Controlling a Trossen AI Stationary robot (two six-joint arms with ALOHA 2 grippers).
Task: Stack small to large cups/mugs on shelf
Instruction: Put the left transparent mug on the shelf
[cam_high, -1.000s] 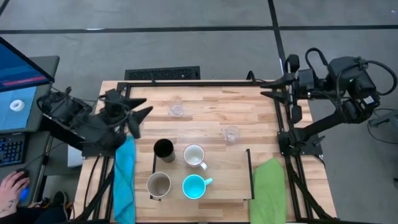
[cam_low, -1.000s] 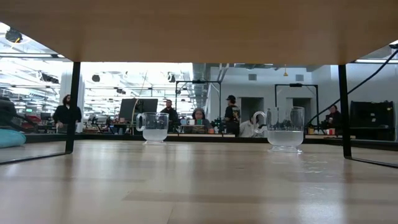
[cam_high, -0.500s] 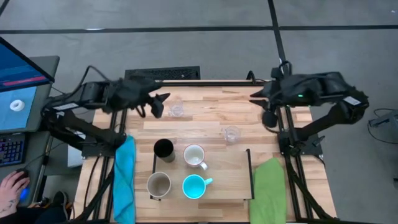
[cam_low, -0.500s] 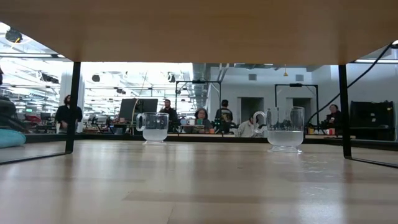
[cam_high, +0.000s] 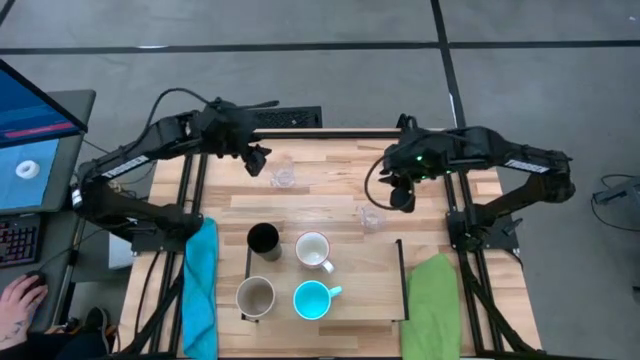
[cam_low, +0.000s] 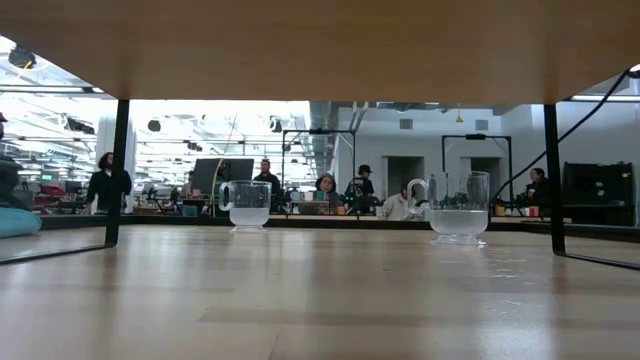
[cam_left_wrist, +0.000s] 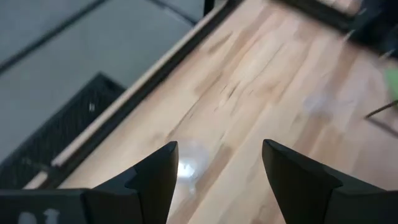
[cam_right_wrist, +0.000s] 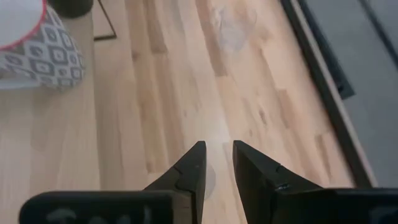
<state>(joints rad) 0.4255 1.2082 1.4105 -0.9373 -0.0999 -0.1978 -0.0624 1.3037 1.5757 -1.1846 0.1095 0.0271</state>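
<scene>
Two clear glasses stand on their bases on the tabletop: one (cam_high: 283, 178) at the far left, one (cam_high: 372, 215) right of centre; both show in the low view (cam_low: 247, 205) (cam_low: 458, 208). On the shelf (cam_high: 365, 285) stand the white mug (cam_high: 313, 250), the beige mug (cam_high: 255, 296) and the blue mug (cam_high: 312, 299); the black tumbler (cam_high: 263, 240) stands at its far left corner. My left gripper (cam_high: 258, 160) hovers open just left of the far glass (cam_left_wrist: 186, 163). My right gripper (cam_high: 402, 197) hovers by the right glass, its fingers (cam_right_wrist: 193, 165) a narrow gap apart, holding nothing.
A blue cloth (cam_high: 200, 290) lies just inside the table's left rail and a green cloth (cam_high: 432, 300) just inside its right. A black grille (cam_high: 262, 118) lies beyond the far edge. A person's hand (cam_high: 20, 300) rests at a desk to the left. Bare wood lies between the glasses.
My left gripper has swung from the table's left edge toward its far side and right, ending beside the far glass. My right gripper has come from above the table's far right part toward its middle and down, tipping downward, to the right glass. No cup has moved.
</scene>
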